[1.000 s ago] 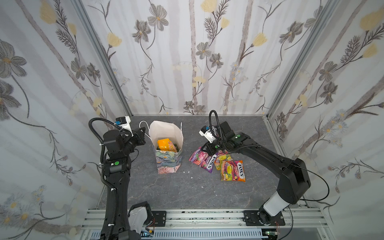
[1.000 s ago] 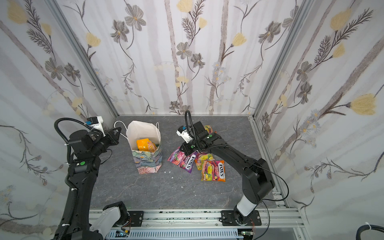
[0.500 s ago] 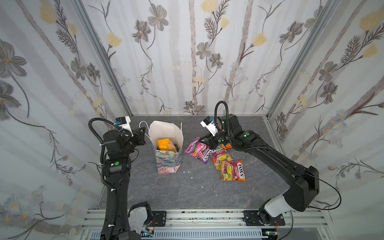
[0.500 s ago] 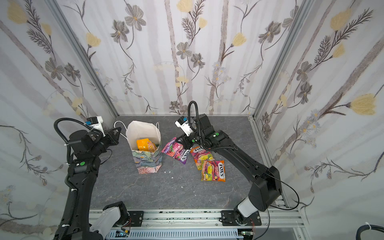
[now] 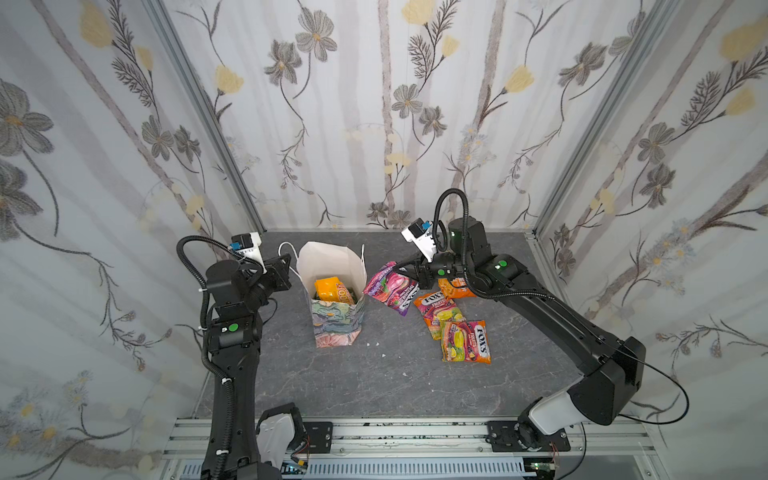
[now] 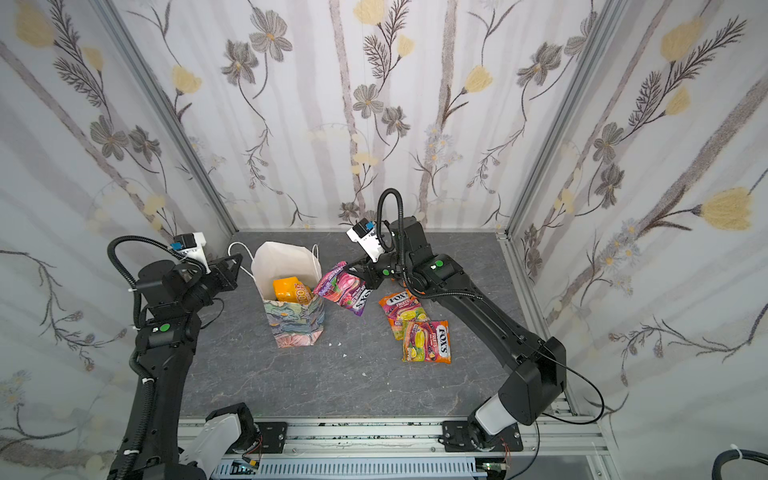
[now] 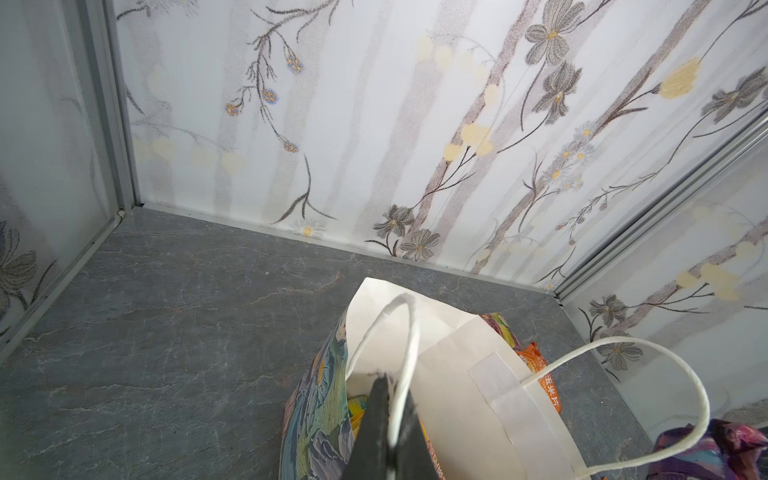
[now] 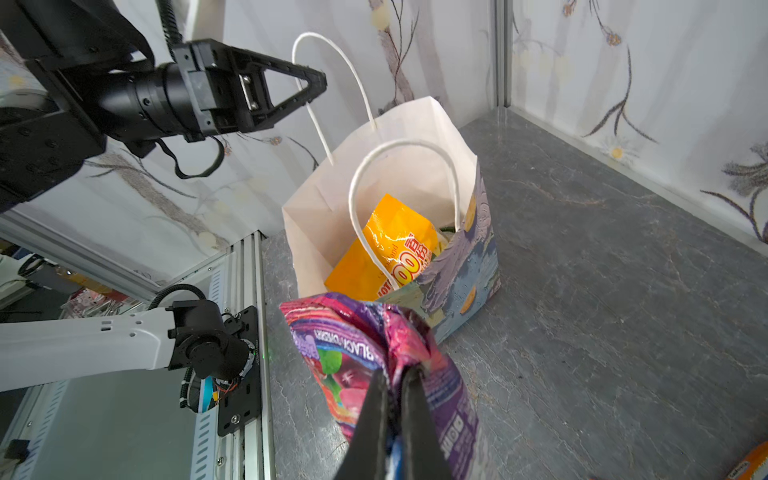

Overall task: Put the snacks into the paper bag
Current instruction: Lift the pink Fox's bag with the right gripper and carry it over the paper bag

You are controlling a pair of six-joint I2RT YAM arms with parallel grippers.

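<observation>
The paper bag stands upright and open at the left of the grey table. An orange pouch lies inside it. My left gripper is shut on one white cord handle at the bag's left rim. My right gripper is shut on a purple pouch, which hangs in the air just right of the bag's rim. Two FOX'S packs and an orange pouch lie on the table under the right arm.
Floral walls close the table in at the back and both sides. An aluminium rail with both arm bases runs along the front edge. Small white crumbs lie in front of the bag.
My right gripper has lifted the purple pouch off the table and carried it left, up to the bag's right rim. The left arm and the bag have stayed still.
</observation>
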